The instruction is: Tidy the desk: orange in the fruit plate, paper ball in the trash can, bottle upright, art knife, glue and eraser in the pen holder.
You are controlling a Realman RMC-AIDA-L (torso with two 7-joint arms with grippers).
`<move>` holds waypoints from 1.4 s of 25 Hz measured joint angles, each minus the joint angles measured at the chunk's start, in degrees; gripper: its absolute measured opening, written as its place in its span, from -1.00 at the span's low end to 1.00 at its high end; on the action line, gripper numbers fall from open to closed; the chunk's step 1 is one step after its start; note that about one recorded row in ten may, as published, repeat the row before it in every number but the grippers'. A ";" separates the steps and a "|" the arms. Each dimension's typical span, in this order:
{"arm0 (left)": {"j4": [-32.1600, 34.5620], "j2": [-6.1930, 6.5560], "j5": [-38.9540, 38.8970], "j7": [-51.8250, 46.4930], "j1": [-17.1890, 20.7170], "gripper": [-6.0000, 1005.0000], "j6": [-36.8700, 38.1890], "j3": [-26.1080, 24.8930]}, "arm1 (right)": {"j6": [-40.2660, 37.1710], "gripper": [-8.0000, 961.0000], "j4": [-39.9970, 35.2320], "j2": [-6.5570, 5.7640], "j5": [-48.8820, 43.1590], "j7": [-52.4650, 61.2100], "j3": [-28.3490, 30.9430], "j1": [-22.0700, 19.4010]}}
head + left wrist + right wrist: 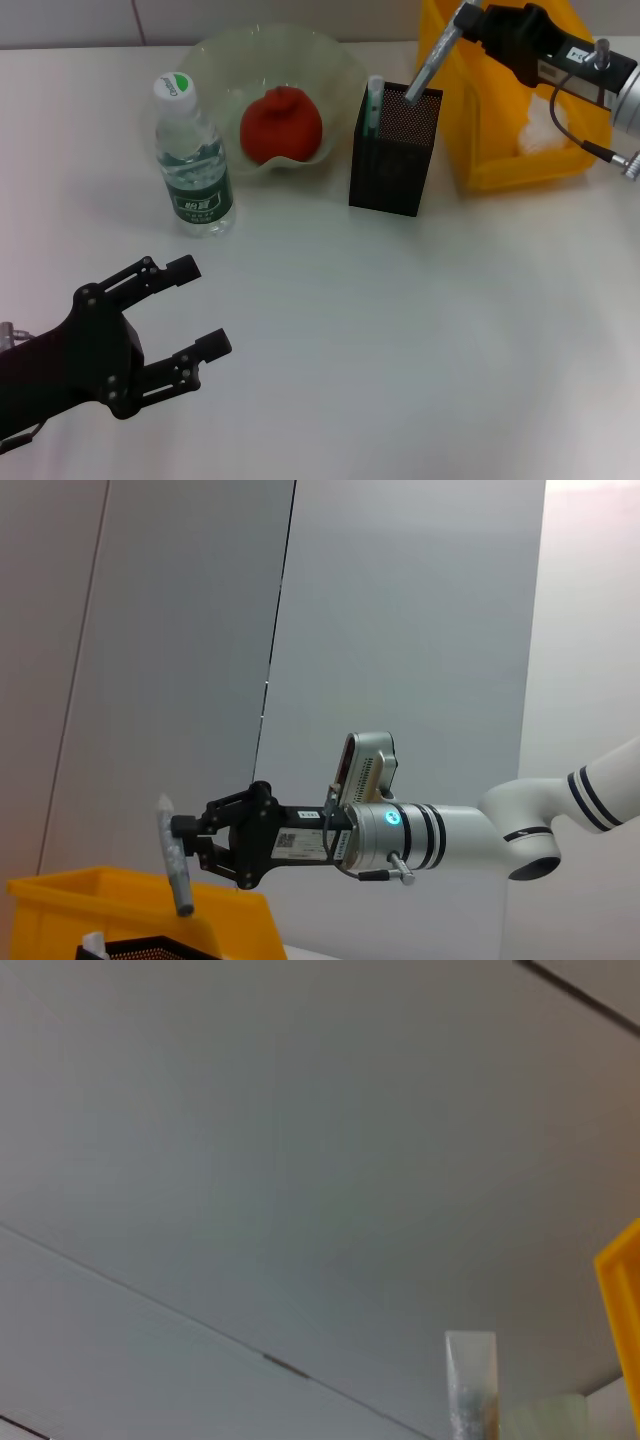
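I see my right end effector [462,22] clenched around a grey art knife [430,58], holding it tilted with its lower tip just over the rim of the pen holder [394,160] below it. A white-topped glue stick [374,105] already stands inside. The trash can [470,140] sits directly under that arm, white paper inside. Well away, my left end effector [190,308] rests released above the tabletop [400,330]. Beyond it stand the upright bottle [192,160] and the orange [281,124] in the fruit plate [215,55].
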 joint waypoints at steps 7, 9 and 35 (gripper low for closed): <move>-0.35 0.00 -0.03 0.00 -0.10 0.60 0.03 -0.03 | 0.71 -0.73 -0.02 0.08 0.16 -0.23 -0.28 0.11; -0.41 0.00 -0.03 0.00 -0.12 0.60 0.04 -0.04 | 1.44 -0.73 -0.06 0.15 0.17 -0.68 -0.44 0.14; -0.52 0.00 -0.02 -0.45 -0.28 0.60 0.17 0.01 | -2.40 -0.66 -2.25 1.96 -0.49 -49.95 -5.14 0.17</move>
